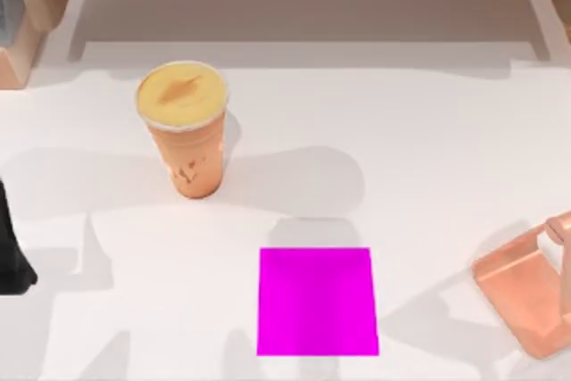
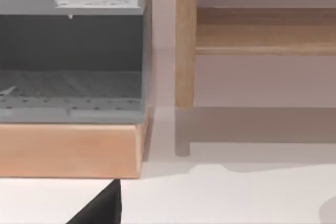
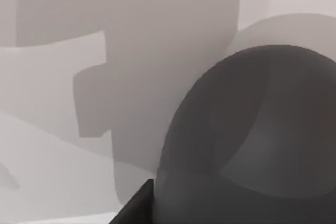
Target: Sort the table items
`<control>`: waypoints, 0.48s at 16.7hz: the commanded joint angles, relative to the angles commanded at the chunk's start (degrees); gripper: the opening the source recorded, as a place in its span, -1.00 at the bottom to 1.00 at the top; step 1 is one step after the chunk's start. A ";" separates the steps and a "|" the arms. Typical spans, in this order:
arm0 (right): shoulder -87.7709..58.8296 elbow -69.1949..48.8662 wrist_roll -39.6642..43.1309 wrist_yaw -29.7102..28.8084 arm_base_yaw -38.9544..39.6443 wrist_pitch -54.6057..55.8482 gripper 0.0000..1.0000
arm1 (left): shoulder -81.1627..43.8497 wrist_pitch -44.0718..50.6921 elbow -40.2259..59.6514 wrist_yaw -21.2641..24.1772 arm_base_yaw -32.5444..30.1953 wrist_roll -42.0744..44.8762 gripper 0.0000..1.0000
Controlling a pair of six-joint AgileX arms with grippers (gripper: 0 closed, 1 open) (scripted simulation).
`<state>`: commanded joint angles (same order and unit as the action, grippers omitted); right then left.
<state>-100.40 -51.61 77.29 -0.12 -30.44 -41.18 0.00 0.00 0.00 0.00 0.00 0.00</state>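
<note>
You are carrying the grey mouse (image 3: pixel 252 140) under the right tool; I cannot tell its grip. Next, choose its spot on the worktop (image 1: pixel 428 131).

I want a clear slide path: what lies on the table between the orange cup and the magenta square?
Nothing. In the top view, the stretch of table between the orange cup and the magenta square is bare white surface, crossed only by shadows.
</note>
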 joint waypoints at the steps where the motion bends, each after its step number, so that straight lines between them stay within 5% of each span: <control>1: 0.30 -0.63 0.06 0.00 -0.03 -0.76 -1.00 | 0.00 0.00 0.00 0.00 0.00 0.00 1.00; 8: 6.08 -10.60 0.52 0.01 -0.17 -18.03 -1.00 | 0.00 0.00 0.00 0.00 0.00 0.00 1.00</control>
<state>-94.32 -62.22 77.81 -0.12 -30.62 -59.21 0.00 0.00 0.00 0.00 0.00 0.00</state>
